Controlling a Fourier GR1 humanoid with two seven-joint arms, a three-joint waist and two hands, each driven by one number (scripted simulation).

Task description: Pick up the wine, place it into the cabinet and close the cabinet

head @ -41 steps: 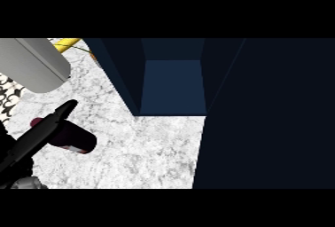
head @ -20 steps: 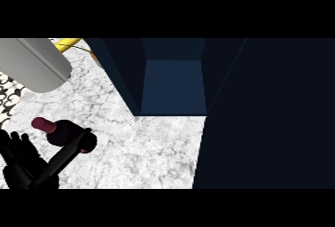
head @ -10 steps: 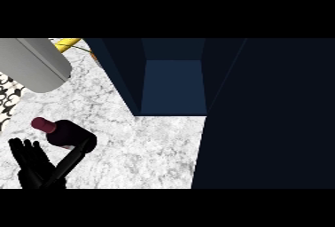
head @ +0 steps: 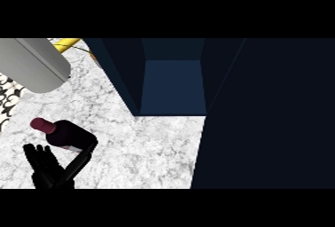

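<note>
The task is judged to be in its first step: the wine is not yet being carried, the cabinet is standing open with nothing seen inside it, and so the lifting, the placing and the closing are all being left to do. The wine is standing upright on the marble counter near its left edge, its reddish cap seen toward the upper left and its dark body running down to the right. One hand is being shown at the lower left corner of the counter, just below the bottle; which of the robot's hands it is cannot be told for sure, though its place at the view's left suggests the left. Its fingers are being held straight and spread, pointing up beside the bottle's lower left side, while the thumb is being stretched up along the bottle's lower right side and appears to be touching it; nothing is being curled round the glass, so the hand is being read as open, bracketing the bottle rather than gripping it. The other hand is not being shown. A grey cylinder is seen at the upper left corner, well apart from the wine, and the cabinet's opening lies up and to the right of the bottle.
</note>
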